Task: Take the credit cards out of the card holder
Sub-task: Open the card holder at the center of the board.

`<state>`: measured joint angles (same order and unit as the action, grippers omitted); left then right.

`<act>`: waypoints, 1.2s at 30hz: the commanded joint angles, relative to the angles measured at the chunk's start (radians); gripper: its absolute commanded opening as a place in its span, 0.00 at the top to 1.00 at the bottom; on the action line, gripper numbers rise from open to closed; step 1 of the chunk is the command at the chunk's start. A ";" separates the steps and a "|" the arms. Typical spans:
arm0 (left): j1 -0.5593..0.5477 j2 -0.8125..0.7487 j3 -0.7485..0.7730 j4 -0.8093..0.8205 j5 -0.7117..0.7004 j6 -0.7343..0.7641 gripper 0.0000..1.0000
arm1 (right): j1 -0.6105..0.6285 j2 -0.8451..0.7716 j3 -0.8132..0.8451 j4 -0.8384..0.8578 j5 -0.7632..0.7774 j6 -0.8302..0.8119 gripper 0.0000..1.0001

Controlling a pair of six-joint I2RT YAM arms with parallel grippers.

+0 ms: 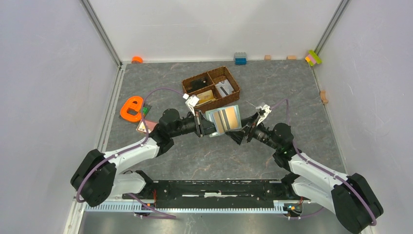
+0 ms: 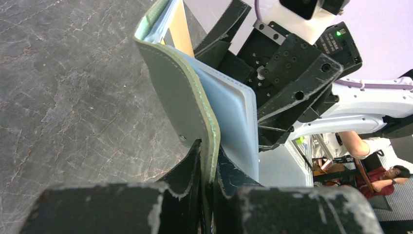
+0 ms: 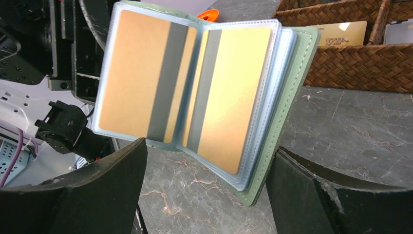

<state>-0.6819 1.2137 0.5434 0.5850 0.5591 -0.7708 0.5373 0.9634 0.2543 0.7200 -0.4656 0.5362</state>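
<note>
Card holder (image 1: 223, 120) hangs open above the table (image 1: 204, 161) between both arms, sage-green outside, pale-blue sleeves showing two tan-orange credit cards (image 3: 131, 73) with grey stripes. Left gripper (image 2: 207, 165) clamps its cover; right gripper (image 3: 204, 170) gapes wide, grasping nothing.

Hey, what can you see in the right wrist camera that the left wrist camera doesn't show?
Only the right wrist view shows the faces of two tan credit cards, dark-striped, in clear sleeves, plus the wicker basket behind. Only the left wrist view shows the left gripper shut on the green cover's edge. Both show the card holder held above the grey table.
</note>
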 commanded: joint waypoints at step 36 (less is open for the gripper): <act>-0.005 -0.031 0.042 -0.074 -0.093 0.039 0.49 | 0.023 -0.067 0.039 -0.047 0.142 -0.050 1.00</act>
<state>-0.6830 1.1748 0.5507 0.5251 0.4953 -0.7609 0.5564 0.9047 0.2787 0.5888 -0.3012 0.4843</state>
